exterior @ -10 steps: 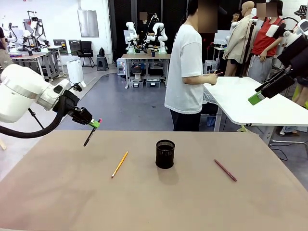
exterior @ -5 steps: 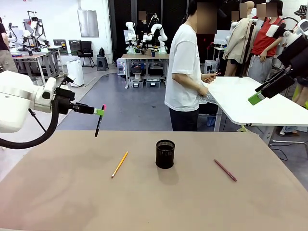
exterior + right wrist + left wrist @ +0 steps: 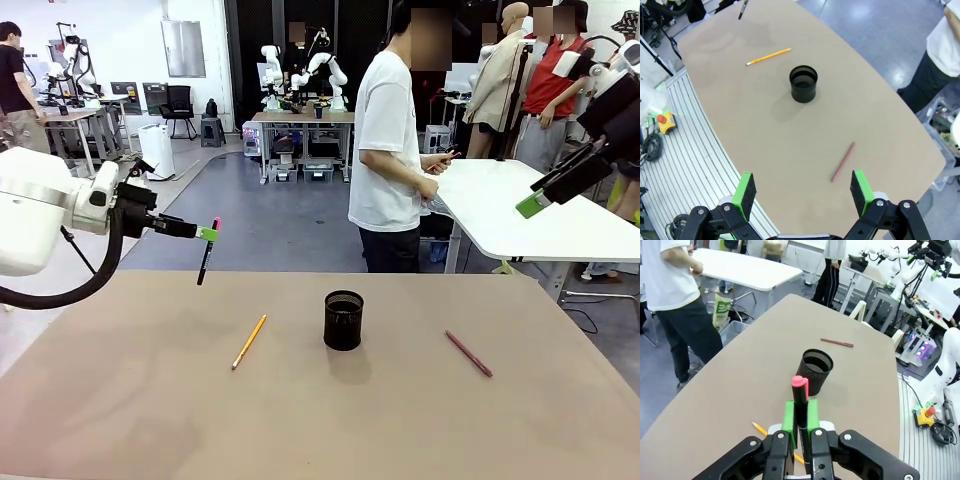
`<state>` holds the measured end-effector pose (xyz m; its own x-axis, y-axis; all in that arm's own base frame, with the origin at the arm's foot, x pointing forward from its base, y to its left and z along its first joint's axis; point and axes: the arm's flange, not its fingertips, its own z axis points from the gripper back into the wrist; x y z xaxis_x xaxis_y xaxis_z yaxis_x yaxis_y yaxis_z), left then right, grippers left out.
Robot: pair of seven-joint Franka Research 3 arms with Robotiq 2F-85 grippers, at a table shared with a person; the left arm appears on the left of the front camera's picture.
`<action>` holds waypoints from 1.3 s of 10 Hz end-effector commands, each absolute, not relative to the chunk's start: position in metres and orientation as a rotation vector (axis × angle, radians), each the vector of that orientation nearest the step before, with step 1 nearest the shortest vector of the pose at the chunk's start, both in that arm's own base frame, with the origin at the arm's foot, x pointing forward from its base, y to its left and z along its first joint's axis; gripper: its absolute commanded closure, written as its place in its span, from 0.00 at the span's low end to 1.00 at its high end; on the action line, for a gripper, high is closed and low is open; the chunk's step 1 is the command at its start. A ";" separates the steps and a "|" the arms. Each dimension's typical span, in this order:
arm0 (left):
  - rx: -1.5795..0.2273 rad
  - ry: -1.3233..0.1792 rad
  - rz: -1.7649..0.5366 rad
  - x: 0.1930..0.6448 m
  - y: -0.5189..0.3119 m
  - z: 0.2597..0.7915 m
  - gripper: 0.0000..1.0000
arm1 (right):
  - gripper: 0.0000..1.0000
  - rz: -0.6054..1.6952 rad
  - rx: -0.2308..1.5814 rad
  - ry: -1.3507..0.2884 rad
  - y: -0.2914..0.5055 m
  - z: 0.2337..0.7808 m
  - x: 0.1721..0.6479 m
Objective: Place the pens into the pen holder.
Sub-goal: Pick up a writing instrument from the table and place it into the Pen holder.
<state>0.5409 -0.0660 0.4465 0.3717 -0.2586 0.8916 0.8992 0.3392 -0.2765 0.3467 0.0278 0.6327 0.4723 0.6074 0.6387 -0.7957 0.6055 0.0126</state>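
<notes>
Left hand (image 3: 207,233) clamped on dark pen (image 3: 204,262), raised left of pen holder (image 3: 343,320), right hand (image 3: 803,191) apart

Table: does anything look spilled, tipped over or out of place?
Nothing is spilled or damaged. The pen holder stands upright. A yellow pen and a maroon pen lie loose on the table either side of it; the left tool holds the pink-ended pen in the air.
</notes>
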 end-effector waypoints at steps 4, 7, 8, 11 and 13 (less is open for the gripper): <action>-0.867 -1.074 -1.133 0.536 -0.110 0.438 1.00 | 0.00 0.881 0.345 -0.643 0.028 0.633 0.346; -0.960 -1.199 -1.243 0.543 -0.143 0.425 1.00 | 0.00 0.881 0.345 -0.643 0.028 0.633 0.346; -0.925 -1.263 -1.264 0.544 -0.158 0.422 1.00 | 0.00 0.881 0.345 -0.643 0.028 0.633 0.346; -0.981 -1.328 -1.257 0.554 -0.181 0.415 1.00 | 0.00 0.881 0.345 -0.643 0.028 0.633 0.346; -0.987 -1.333 -1.246 0.560 -0.201 0.401 1.00 | 0.00 0.881 0.345 -0.643 0.028 0.633 0.346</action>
